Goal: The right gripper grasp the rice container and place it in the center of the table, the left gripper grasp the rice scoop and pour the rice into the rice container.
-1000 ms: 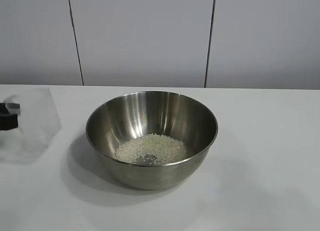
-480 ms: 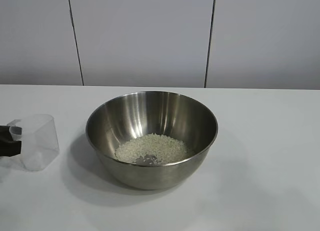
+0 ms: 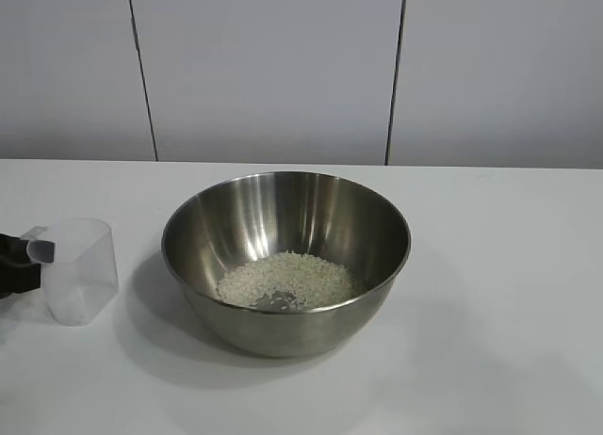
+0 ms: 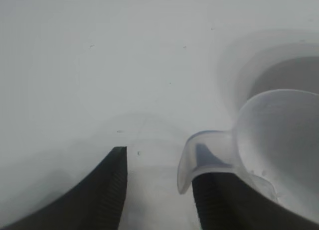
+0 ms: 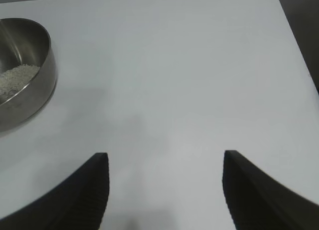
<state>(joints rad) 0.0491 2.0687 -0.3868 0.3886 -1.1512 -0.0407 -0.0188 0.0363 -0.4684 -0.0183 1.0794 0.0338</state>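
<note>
The rice container [image 3: 285, 256], a large steel bowl, stands in the middle of the table [image 3: 490, 341] with a heap of rice [image 3: 285, 280] in its bottom. The rice scoop [image 3: 80, 270], a frosted plastic cup, stands upright and looks empty to the bowl's left. My left gripper [image 3: 11, 265] is at the far left edge behind the scoop's handle. In the left wrist view my left gripper [image 4: 159, 153] is open, and the scoop's handle [image 4: 199, 160] lies over one finger [image 4: 224, 205]. My right gripper [image 5: 165, 154] is open and empty over bare table, away from the bowl [image 5: 25, 75].
A white panelled wall [image 3: 283, 68] runs behind the table. The table's edge [image 5: 294, 46] shows in the right wrist view, with a dark gap beyond it.
The scoop has come down from a raised, blurred position at the far left. It now stands upright, shifted slightly towards the bowl. The bowl and rice have not moved.
</note>
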